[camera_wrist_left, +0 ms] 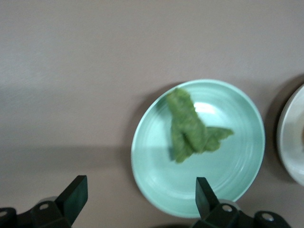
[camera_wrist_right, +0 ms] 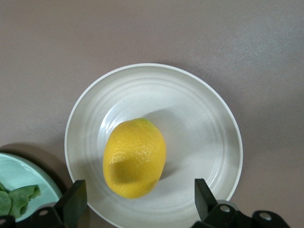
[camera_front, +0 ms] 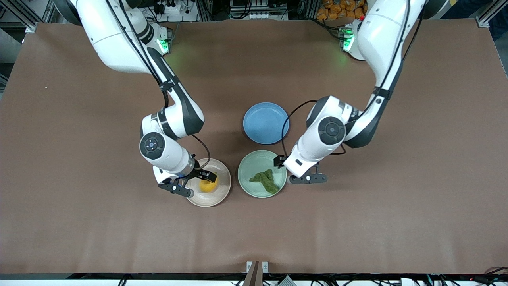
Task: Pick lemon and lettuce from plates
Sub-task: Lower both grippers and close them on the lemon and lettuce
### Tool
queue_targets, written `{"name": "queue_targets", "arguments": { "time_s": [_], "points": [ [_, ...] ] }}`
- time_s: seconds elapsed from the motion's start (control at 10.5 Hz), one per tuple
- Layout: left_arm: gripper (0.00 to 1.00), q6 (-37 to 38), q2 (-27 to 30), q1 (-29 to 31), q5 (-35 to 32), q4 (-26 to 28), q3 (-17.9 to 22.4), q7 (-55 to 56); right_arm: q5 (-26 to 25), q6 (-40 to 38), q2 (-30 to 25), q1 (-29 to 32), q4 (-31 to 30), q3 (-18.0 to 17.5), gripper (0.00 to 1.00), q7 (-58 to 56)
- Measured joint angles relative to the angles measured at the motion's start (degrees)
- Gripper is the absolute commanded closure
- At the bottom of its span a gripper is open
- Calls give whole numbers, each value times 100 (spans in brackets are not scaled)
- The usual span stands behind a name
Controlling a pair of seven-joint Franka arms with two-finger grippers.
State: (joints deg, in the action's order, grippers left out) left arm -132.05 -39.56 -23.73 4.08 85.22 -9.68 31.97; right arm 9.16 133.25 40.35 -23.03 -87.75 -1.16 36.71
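The lemon [camera_front: 208, 185] is lying on the beige plate [camera_front: 222, 193], toward the right arm's end of the counter [camera_front: 79, 222]. The right end effector [camera_wrist_right: 137, 197] is hanging low over that plate with its fingers [camera_wrist_right: 73, 202] spread apart on either side of the lemon, not gripping it.

The lettuce [camera_front: 265, 180] is resting on the mint green plate [camera_front: 250, 167], just beside the beige plate and toward the left arm's end. The left end effector [camera_wrist_left: 140, 199] is hovering over the rim of the mint plate on the side toward the left arm's end, its fingers [camera_wrist_left: 76, 192] standing wide apart and holding nothing, with the lettuce lying clear of them.

A blue plate [camera_front: 266, 122] is sitting farther from the front camera than the mint plate, close to it but not touching.
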Motion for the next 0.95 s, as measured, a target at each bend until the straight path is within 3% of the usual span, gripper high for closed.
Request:
{"name": "queue_targets", "arguments": {
  "time_s": [0.67, 0.76, 0.86, 0.95],
  "points": [
    [0, -1476, -923, -245, 0, -462, 59, 793, 0, 365, 285, -111, 0, 2, 0, 0],
    [0, -1602, -1001, -320, 0, -478, 111, 900, 0, 405, 304, -112, 0, 3, 13, 0],
    [0, -1668, -1066, -400, 0, -491, 171, 1006, 0, 437, 323, -112, 0, 4, 40, 0],
    [0, -1761, -1121, -497, 0, -498, 251, 1119, 0, 451, 335, -112, 1, 7, 59, 0]
  ]
}}
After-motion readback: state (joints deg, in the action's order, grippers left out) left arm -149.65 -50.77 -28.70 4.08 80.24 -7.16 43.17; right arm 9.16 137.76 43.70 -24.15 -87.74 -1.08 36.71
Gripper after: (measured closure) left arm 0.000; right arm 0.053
